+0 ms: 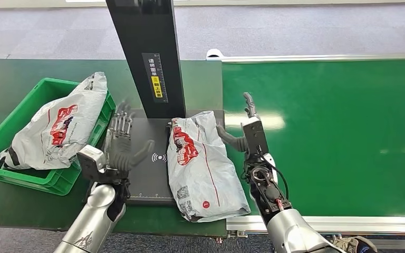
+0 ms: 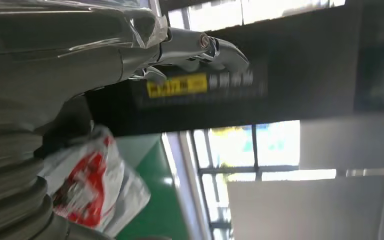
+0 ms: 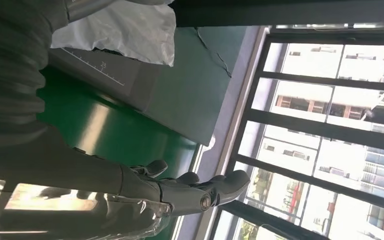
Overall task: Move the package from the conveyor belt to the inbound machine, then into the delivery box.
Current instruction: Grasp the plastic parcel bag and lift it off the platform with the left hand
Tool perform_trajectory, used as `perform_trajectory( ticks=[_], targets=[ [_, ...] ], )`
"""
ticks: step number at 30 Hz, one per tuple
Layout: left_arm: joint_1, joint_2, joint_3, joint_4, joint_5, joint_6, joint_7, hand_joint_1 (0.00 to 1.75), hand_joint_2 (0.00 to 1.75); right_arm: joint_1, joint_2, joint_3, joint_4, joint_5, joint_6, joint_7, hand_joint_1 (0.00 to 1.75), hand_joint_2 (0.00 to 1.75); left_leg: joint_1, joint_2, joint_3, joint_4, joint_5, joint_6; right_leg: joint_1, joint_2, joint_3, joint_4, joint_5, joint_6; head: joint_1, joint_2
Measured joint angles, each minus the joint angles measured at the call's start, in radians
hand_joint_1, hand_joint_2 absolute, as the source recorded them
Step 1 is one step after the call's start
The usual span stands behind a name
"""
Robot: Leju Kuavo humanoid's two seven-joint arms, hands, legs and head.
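The package [image 1: 200, 166], a white plastic mailer bag with red print, lies flat on the dark scanner plate [image 1: 150, 174] of the inbound machine, its lower end hanging over the plate's front edge, just right of the black upright column [image 1: 153, 52]. The left hand [image 1: 120, 145] stands upright over the plate's left side with its fingers spread apart, holding nothing and a little clear of the bag. The right hand [image 1: 245, 132] stands upright at the bag's right edge, fingers extended and apart, thumb [image 1: 229, 138] reaching toward the bag and at or very near its edge; whether it touches I cannot tell. A second white bag [image 1: 58, 126] rests in the green bin [image 1: 16, 124] at the left, and the green conveyor belt [image 1: 337, 132] runs to the right. The left wrist view adds the column's yellow label [image 2: 177, 86] seen close behind the extended fingers [image 2: 205, 47], with the bag [image 2: 92, 185] beyond. The right wrist view shows the plate's ruler markings [image 3: 95, 70] beside the bag's corner [image 3: 125, 30], and large windows [image 3: 330, 125] behind.
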Motion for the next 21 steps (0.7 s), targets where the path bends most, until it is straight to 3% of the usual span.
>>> perform_trajectory(
  ticks=[9,16,21],
  targets=[
    [-0.004,0.025,-0.165,0.061,-0.28,-0.108,0.065,0.0,1.75,-0.007,-0.018,-0.001,-0.017,-0.082,0.016,0.015,0.0,1.75,0.0,0.0,0.0,0.0,0.0,0.0,0.0,0.0,0.0,0.0,0.0,0.0,0.0,0.0],
    [-0.06,0.016,-0.299,0.194,-0.602,0.032,0.316,0.0,1.75,-0.01,-0.016,0.022,-0.017,-0.081,0.006,0.032,0.0,1.75,0.0,0.0,0.0,0.0,0.0,0.0,0.0,0.0,0.0,0.0,0.0,0.0,0.0,0.0],
    [-0.1,0.0,-0.335,0.291,-0.671,0.064,0.366,0.0,1.75,-0.011,-0.016,0.035,-0.017,-0.083,0.002,0.045,0.0,1.75,0.0,0.0,0.0,0.0,0.0,0.0,0.0,0.0,0.0,0.0,0.0,0.0,0.0,0.0]
  ],
)
